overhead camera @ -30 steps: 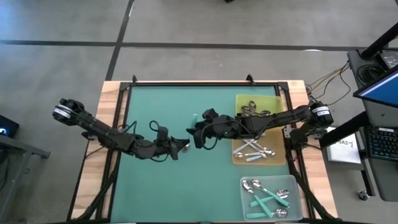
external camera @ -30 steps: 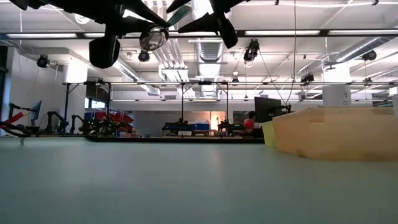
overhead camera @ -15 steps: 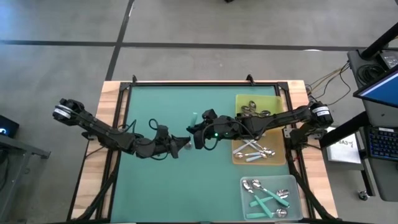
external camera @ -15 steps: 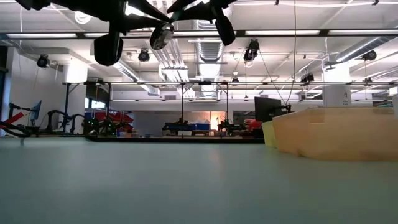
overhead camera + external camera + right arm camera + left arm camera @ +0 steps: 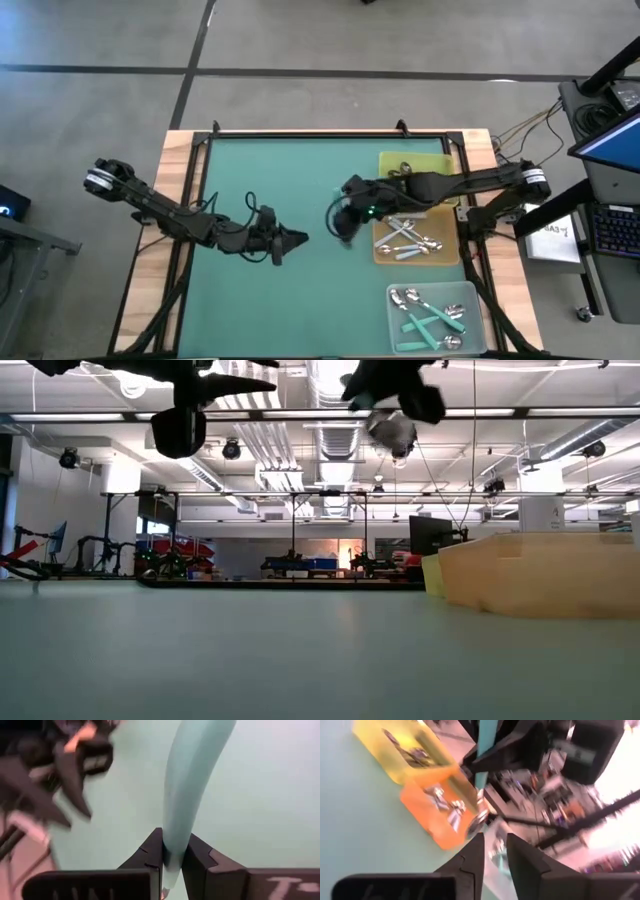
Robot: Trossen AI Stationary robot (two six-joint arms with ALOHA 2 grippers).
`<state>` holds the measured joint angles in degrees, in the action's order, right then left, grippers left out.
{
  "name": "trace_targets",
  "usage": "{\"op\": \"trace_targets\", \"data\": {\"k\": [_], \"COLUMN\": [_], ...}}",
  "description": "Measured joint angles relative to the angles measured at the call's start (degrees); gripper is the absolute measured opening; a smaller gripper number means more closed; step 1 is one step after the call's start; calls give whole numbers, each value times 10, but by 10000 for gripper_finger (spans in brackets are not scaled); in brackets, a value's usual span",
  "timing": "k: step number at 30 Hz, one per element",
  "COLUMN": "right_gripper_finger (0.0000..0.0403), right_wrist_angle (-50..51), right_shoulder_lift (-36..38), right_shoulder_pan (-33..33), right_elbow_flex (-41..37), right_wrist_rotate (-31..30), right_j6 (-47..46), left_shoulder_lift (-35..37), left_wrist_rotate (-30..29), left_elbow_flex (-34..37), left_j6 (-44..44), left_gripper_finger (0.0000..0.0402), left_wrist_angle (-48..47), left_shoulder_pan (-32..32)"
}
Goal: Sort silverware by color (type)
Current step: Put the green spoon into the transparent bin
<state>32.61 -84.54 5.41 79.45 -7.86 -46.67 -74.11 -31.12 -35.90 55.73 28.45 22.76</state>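
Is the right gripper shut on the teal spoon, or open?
Shut: the right gripper clamps the teal spoon handle between both fingers, clear above the table.

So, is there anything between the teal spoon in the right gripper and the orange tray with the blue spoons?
Nothing visible blocks it. The right gripper is shut on the teal spoon, above bare green mat just left of the orange tray. The left gripper is on the other side, away from that path.

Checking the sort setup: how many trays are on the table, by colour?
yellow tray: 1
orange tray: 1
clear tray: 1
Total: 3
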Motion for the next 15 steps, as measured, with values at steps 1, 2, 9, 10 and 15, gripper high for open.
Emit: {"op": "trace_targets", "data": {"k": [1,2,9,10,15], "right_gripper_finger": [31,31,31,31,31], "right_wrist_angle": [23,44,215,242,342], "right_shoulder_lift": [7,14,30,29,6], "right_shoulder_pan": [6,15,135,157,252], "right_elbow_flex": [8,14,29,29,23], "right_wrist_rotate": [22,47,128,128,130], "right_j6": [-1,-3,-92,-106,-157], "left_shoulder_lift": [0,0,0,0,1], "left_wrist_rotate": [19,36,143,147,153], "left_elbow_flex": [0,0,0,0,0], "left_j6": [-8,-16,-32,-32,-29], "left_gripper_finger": [66,70,76,76,75], "left_wrist_angle": [-1,-1,-4,-6,-12], "left_shoulder_pan": [0,0,-2,-2,-2]}}
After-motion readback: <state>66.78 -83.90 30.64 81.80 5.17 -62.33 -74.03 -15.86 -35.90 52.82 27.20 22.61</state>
